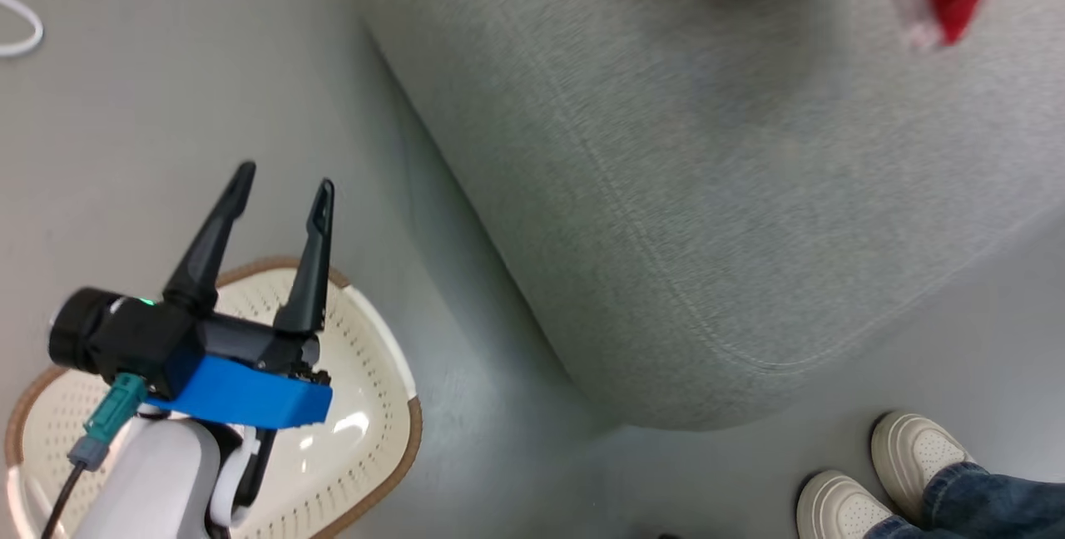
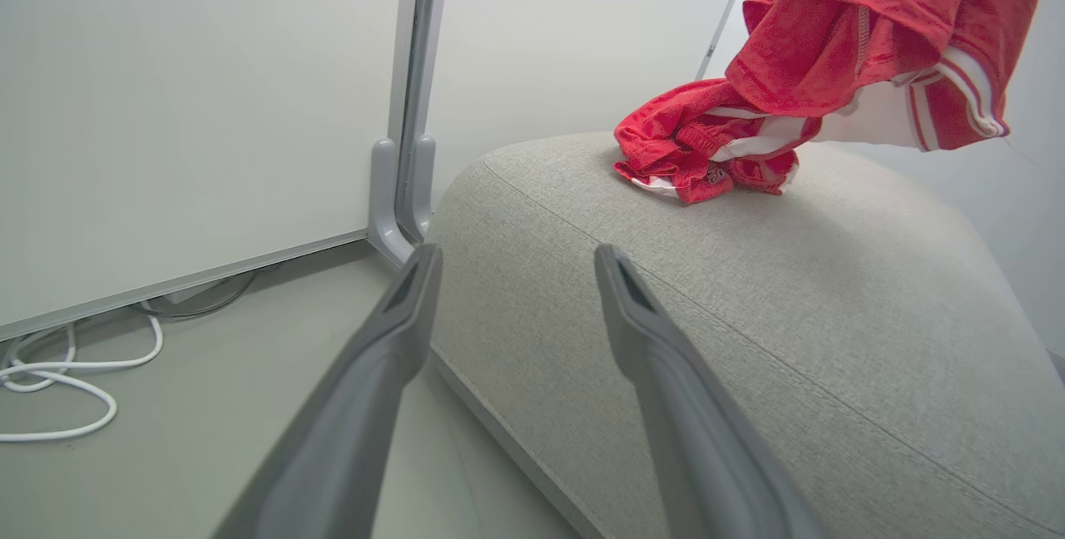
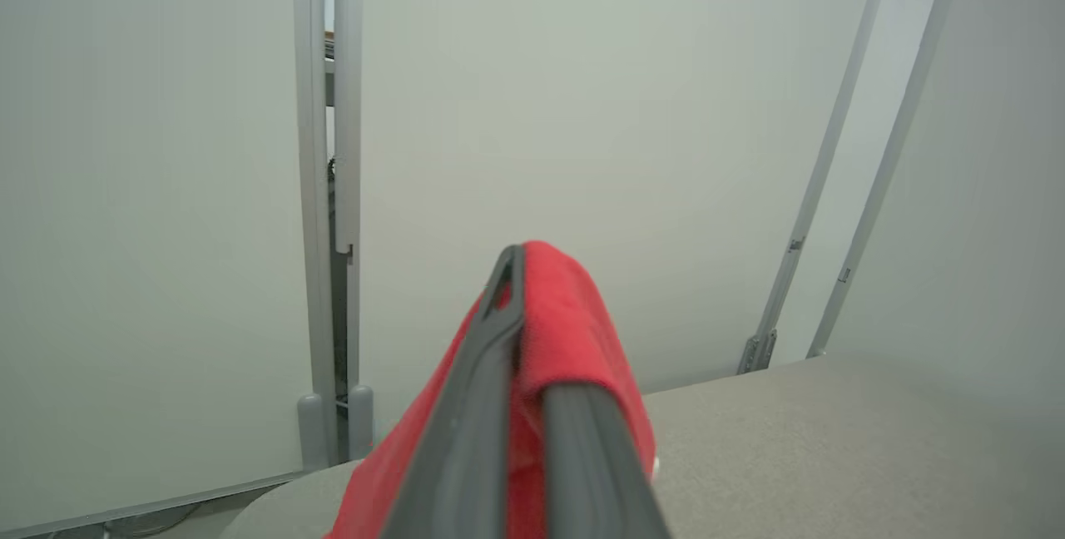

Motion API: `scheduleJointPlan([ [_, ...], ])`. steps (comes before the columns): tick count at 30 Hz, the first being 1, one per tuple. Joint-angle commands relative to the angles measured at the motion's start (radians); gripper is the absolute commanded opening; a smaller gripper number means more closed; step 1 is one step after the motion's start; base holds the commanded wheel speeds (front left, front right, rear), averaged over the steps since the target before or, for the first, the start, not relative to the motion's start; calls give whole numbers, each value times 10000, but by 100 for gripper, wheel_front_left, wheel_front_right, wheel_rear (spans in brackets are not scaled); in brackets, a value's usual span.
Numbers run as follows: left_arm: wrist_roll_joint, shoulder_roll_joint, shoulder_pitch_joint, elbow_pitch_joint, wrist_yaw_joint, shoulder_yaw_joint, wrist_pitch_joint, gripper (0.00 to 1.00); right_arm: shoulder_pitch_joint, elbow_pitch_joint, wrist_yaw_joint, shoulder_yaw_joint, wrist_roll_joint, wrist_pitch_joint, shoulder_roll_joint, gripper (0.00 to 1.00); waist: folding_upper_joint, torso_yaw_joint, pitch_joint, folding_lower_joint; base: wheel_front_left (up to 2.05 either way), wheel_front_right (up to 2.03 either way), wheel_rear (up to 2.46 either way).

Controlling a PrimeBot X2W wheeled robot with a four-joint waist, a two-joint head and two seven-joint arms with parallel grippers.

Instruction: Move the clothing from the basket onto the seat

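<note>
At the left, the basket (image 1: pixel 366 439) is seen on the floor, no red showing in its visible part. The left gripper (image 1: pixel 284 177) is held above it, fingers spread and empty. Further right, on the seat (image 1: pixel 707 190), one garment (image 2: pixel 699 156) is laid crumpled. The second garment (image 2: pixel 865 40) is pinched in the right gripper (image 3: pixel 520 306) above the cushion. Placing is judged in hand; lowering and release are called for.
</note>
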Motion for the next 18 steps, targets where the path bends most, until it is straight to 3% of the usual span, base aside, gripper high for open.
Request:
scheduleJointPlan([
  [1, 126, 136, -394, -235, -13, -19, 77, 100, -570, 453, 1, -538, -297, -6, -274, 0, 0, 992, 1187, -2, 0, 0, 0],
  [5, 233, 270, -824, -655, -18, 10, 157, 100, -1294, 1473, 1, -1493, -844, 63, -561, 0, 0, 1479, 2048, -2, 0, 0, 0],
  [12, 336, 276, -1169, -825, -63, -83, 47, 100, -1050, 3673, 1, -2460, -1478, -16, -202, 0, 0, 1982, 2614, -2, 0, 0, 0],
  [13, 327, 253, -1192, -771, -71, -103, 30, 100, -965, 3965, 1, -2535, -1599, -40, -184, 26, 0, 2023, 2599, -2, 0, 0, 0],
  [14, 307, 229, -1207, -723, -76, -112, 7, 100, -875, 4249, 1, -2612, -1737, -40, -175, 80, 0, 2059, 2562, -2, 0, 0, 0],
  [15, 277, 204, -1212, -666, -90, -123, -29, 100, -833, 4507, 1, -2706, -1819, -59, -135, 100, 0, 2092, 2502, -2, 0, 0, 0],
  [18, 206, 107, -1194, -440, -98, -114, -143, 100, -724, 4990, 1, -2722, -2122, -277, -136, 100, 0, 2150, 2212, -2, 0, 0, 0],
])
